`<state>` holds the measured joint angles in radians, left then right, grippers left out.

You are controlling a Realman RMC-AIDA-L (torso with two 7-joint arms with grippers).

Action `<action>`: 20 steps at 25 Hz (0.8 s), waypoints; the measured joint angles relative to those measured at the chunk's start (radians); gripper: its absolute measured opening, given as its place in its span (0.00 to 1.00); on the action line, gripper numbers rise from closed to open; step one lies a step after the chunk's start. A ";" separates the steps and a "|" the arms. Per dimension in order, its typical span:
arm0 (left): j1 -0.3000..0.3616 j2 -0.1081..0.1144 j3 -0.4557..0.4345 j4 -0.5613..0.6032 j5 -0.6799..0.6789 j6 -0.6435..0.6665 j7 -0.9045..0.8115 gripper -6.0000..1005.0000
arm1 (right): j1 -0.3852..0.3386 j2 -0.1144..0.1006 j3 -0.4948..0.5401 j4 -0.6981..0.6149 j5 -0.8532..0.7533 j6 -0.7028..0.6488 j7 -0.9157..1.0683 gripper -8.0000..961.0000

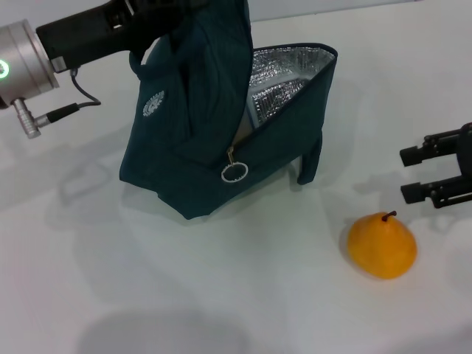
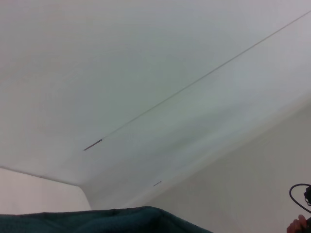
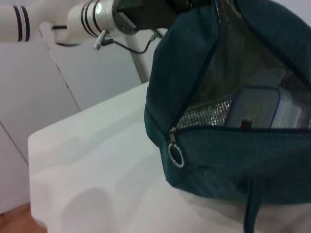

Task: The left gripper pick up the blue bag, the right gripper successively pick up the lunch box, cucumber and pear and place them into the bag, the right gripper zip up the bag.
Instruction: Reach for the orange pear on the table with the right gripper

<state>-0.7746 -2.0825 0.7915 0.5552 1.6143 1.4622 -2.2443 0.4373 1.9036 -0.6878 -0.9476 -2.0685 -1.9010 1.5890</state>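
The blue bag (image 1: 199,140) hangs tilted from my left gripper (image 1: 151,18), which is shut on its top at the back left. Its mouth is open, showing the silver lining (image 1: 284,77). The zipper's ring pull (image 1: 234,172) hangs at the front. In the right wrist view the lunch box (image 3: 257,107) lies inside the bag (image 3: 218,160), behind the ring pull (image 3: 176,156). The pear (image 1: 382,245) sits on the table at the front right. My right gripper (image 1: 411,174) is open and empty, just above and right of the pear. The cucumber is not in view.
The white table (image 1: 110,280) carries the bag's bottom corner and the pear. The left arm's silver wrist and cable (image 1: 44,81) reach in from the far left. The left wrist view shows only a strip of bag fabric (image 2: 97,221) under white walls.
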 joint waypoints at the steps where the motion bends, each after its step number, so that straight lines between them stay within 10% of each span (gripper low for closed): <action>1: 0.000 0.000 0.000 0.000 0.000 0.000 0.004 0.06 | 0.009 0.002 -0.002 0.007 -0.013 -0.001 0.001 0.72; 20: -0.002 -0.001 0.000 -0.005 -0.004 -0.015 0.032 0.06 | 0.031 0.019 -0.078 0.027 -0.062 -0.002 0.022 0.71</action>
<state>-0.7769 -2.0831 0.7915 0.5506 1.6106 1.4473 -2.2119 0.4680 1.9226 -0.7655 -0.9203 -2.1308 -1.9031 1.6107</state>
